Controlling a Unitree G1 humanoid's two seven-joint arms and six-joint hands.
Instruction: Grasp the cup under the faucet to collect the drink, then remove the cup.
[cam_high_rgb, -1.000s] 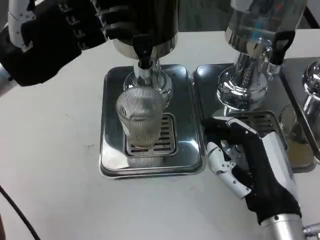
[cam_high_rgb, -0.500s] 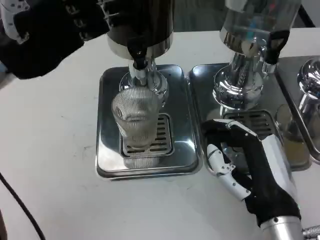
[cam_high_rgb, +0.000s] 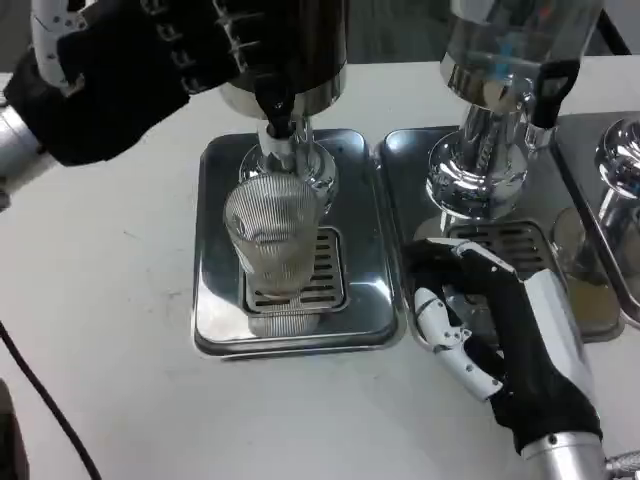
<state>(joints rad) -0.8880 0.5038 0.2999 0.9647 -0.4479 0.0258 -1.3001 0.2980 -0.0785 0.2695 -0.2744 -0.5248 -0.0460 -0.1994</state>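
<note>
White table (cam_high_rgb: 120, 330) bears a steel drip tray (cam_high_rgb: 215, 310); ribbed clear glass cup (cam_high_rgb: 272, 243) upright on its grate beneath the black faucet (cam_high_rgb: 277, 108); left hand (cam_high_rgb: 130, 70) raised, grip unclear; right hand (cam_high_rgb: 485, 320) empty, fingers half curled.

Left hand (cam_high_rgb: 120, 75) raised, right hand (cam_high_rgb: 500, 320) low.

Ribbed cup (cam_high_rgb: 272, 238) upright on drip tray (cam_high_rgb: 222, 320) under faucet (cam_high_rgb: 277, 118), hands apart.
</note>
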